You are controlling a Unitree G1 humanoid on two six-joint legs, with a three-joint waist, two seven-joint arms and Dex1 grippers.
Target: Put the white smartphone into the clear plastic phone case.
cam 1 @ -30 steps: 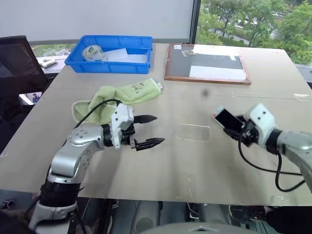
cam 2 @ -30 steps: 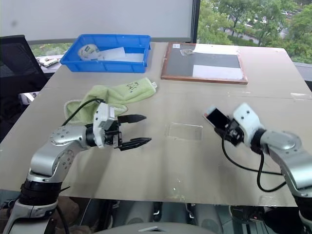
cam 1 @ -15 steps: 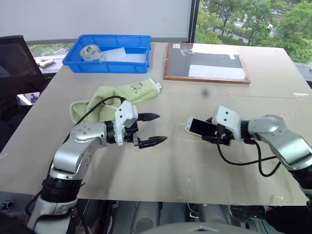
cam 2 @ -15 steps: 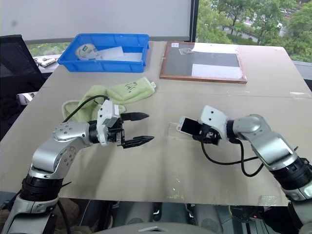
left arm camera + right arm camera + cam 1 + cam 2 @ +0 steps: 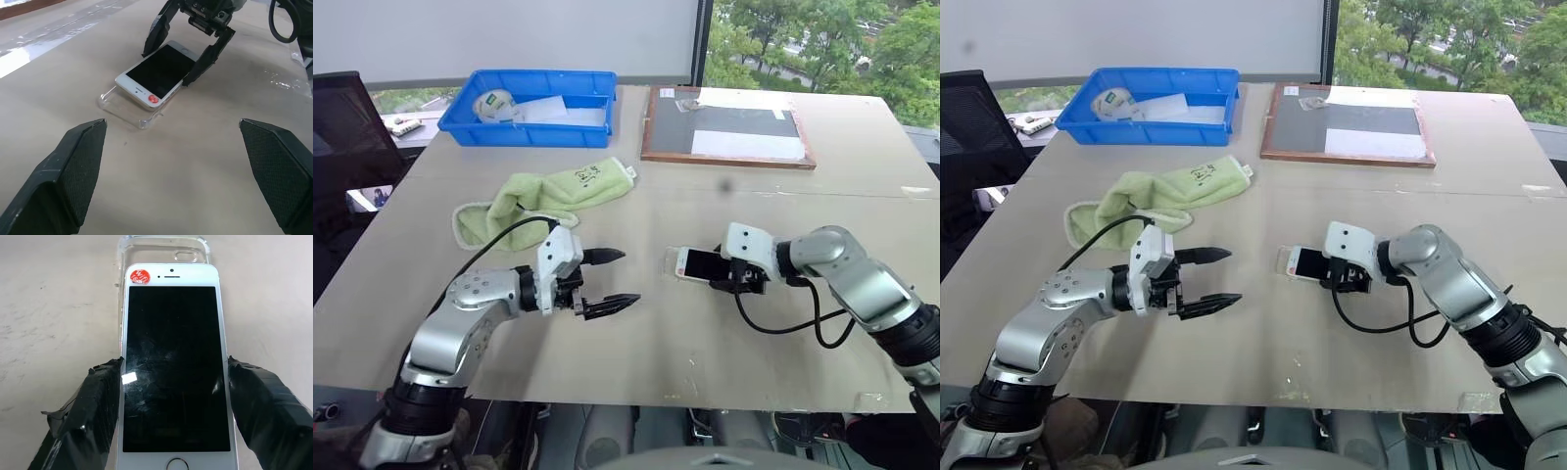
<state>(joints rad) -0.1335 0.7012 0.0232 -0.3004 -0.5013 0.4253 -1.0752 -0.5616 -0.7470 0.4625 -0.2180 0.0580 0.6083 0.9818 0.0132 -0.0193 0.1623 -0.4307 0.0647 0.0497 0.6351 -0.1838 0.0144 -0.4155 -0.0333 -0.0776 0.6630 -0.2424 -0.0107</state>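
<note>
The white smartphone [image 5: 160,72], dark screen up with a red sticker near its top, lies slanted over the clear plastic phone case [image 5: 128,108] at the table's middle. My right gripper [image 5: 174,364] is shut on the phone's long sides near its home-button end, with taped fingers [image 5: 90,406] on either side. The case's camera end [image 5: 146,248] sticks out past the phone's top. My left gripper [image 5: 628,278] hovers open a short way to the left of the case, pointing at it, with nothing between its fingers [image 5: 73,166].
A green cloth [image 5: 543,196] lies behind the left arm. A blue bin [image 5: 533,134] with a tape roll and paper stands at the back left, a framed dark board [image 5: 724,122] with white sheets at the back. The table's front edge runs below both grippers.
My right gripper has carried the phone leftward and down, rolling it screen up, from above the table's right side onto the case. The left gripper has hardly moved.
</note>
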